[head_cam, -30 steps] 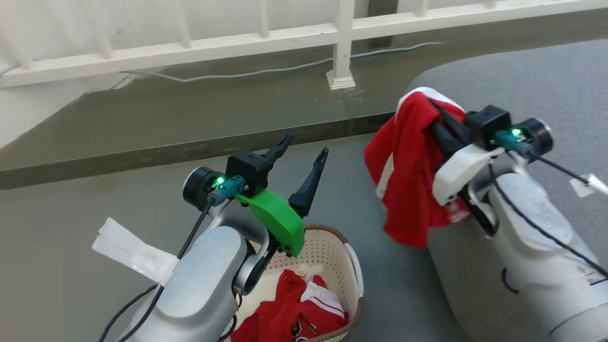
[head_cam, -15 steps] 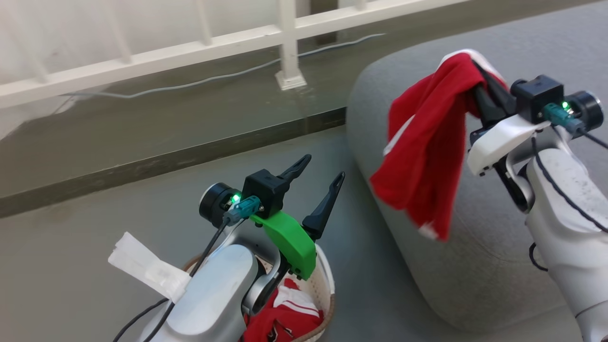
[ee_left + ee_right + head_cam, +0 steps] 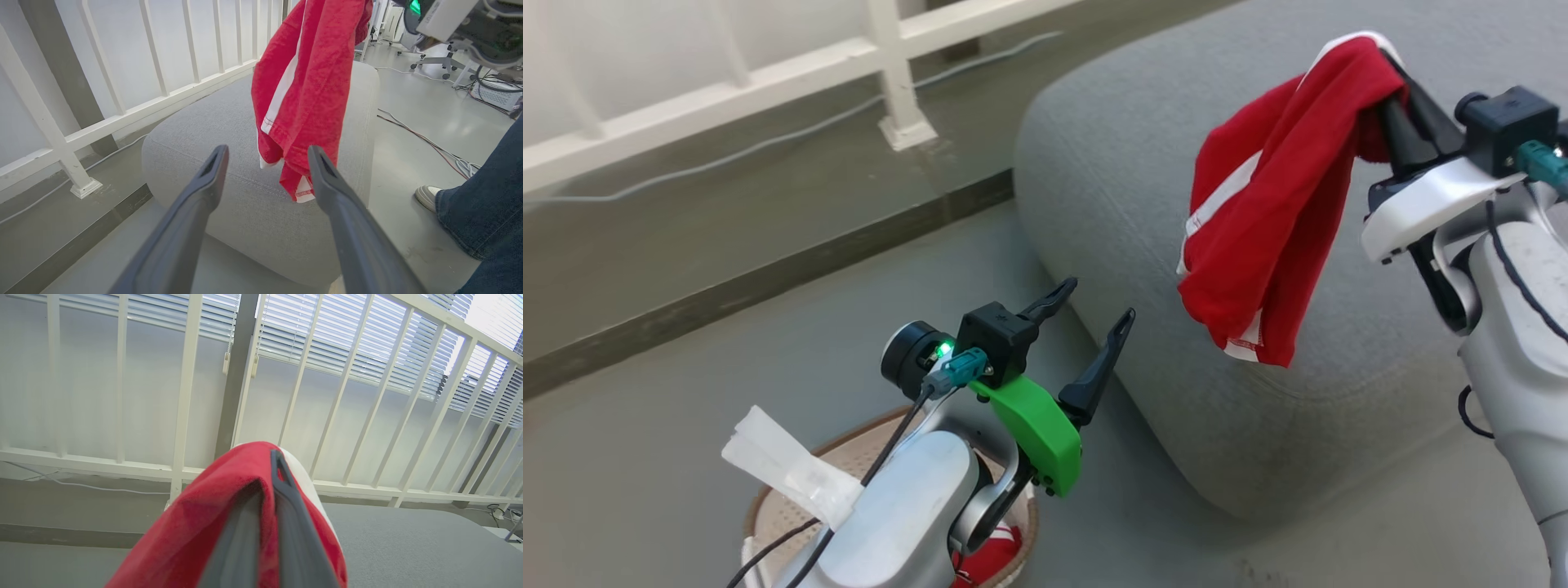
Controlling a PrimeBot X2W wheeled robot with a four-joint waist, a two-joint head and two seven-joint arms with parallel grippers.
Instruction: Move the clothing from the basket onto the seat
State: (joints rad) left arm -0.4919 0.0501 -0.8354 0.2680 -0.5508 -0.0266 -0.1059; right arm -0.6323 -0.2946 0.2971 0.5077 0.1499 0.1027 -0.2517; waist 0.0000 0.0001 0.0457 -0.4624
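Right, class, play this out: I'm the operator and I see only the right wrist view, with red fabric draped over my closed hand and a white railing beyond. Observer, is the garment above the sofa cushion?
Observer: Yes. In the head view the red garment hangs from the right hand above the grey sofa cushion, and its hem looks clear of the upholstery.
Operator: Good. Is anything left to fetch?
Observer: Yes. A second red garment lies in the basket on the floor, below the open, empty left hand.
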